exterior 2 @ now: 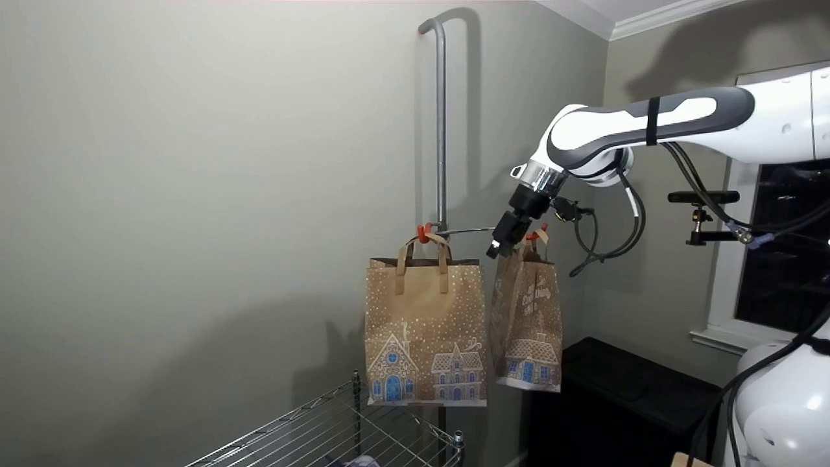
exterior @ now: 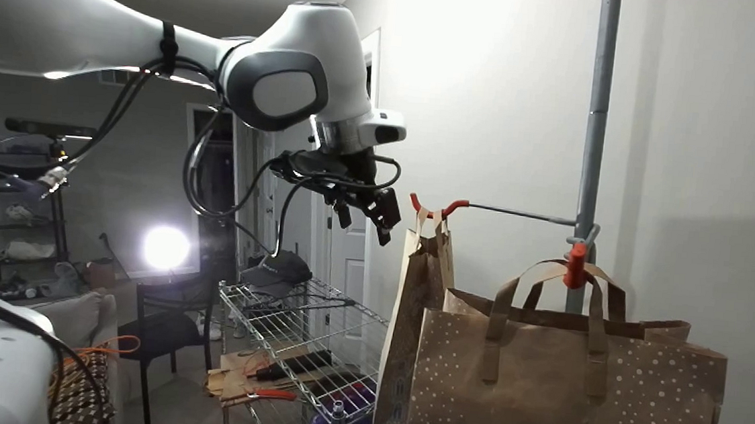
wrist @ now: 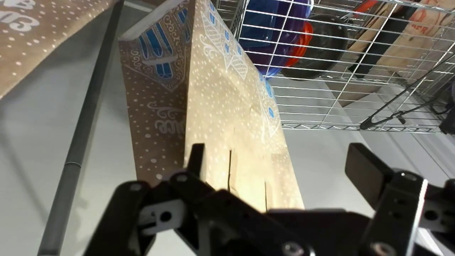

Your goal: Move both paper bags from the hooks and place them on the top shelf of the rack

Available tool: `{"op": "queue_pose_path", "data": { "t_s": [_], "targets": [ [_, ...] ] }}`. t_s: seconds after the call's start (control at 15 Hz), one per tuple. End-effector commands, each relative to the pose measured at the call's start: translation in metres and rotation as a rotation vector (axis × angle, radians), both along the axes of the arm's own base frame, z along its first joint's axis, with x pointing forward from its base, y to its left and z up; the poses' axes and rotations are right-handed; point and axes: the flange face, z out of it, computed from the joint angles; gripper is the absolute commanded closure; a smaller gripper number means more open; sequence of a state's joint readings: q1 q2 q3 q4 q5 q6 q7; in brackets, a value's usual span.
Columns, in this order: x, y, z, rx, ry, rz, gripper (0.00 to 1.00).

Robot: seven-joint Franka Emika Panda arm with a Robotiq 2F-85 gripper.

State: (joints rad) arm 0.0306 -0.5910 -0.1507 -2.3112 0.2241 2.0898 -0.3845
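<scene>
Black hand [wrist: 278, 159]: spread apart, empty | Right half of an exterior view, on orange-red curved hooks [exterior: 575, 266]: edge-on brown paper bag [exterior: 404, 335], face-on pale-speckled brown paper bag [exterior: 551, 401] | Step: likely first grasp | Next: close on edge-on bag's looped handles [exterior: 421, 222], unhook, carry to silver wire-grid top shelf [exterior: 287, 329], lower centre

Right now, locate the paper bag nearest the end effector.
In an exterior view, that bag hangs from the left hook, lower right of the end effector, partly behind the other bag.
</scene>
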Motion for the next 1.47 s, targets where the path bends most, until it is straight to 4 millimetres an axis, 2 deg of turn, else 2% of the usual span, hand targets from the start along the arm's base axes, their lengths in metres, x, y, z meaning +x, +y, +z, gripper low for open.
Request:
{"op": "queue_pose_path", "data": {
  "t_s": [0.0, 0.13, 0.27, 0.4, 0.67, 0.8, 1.2, 1.4],
  "targets": [
    [0.000, 0.000, 0.000, 0.003, -0.020, 0.034, 0.00],
    [0.013, 0.000, 0.006, -0.066, -0.157, 0.052, 0.00],
    [0.031, 0.001, 0.004, -0.096, -0.262, 0.083, 0.00],
    [0.042, 0.001, -0.006, -0.104, -0.353, 0.127, 0.00],
    [0.060, -0.001, -0.036, -0.062, -0.430, 0.239, 0.00],
    [0.065, -0.007, -0.040, -0.051, -0.467, 0.304, 0.00],
    [0.072, -0.023, -0.024, -0.133, -0.603, 0.511, 0.00],
    [0.080, -0.025, -0.024, -0.143, -0.650, 0.568, 0.00]
  ]
}}
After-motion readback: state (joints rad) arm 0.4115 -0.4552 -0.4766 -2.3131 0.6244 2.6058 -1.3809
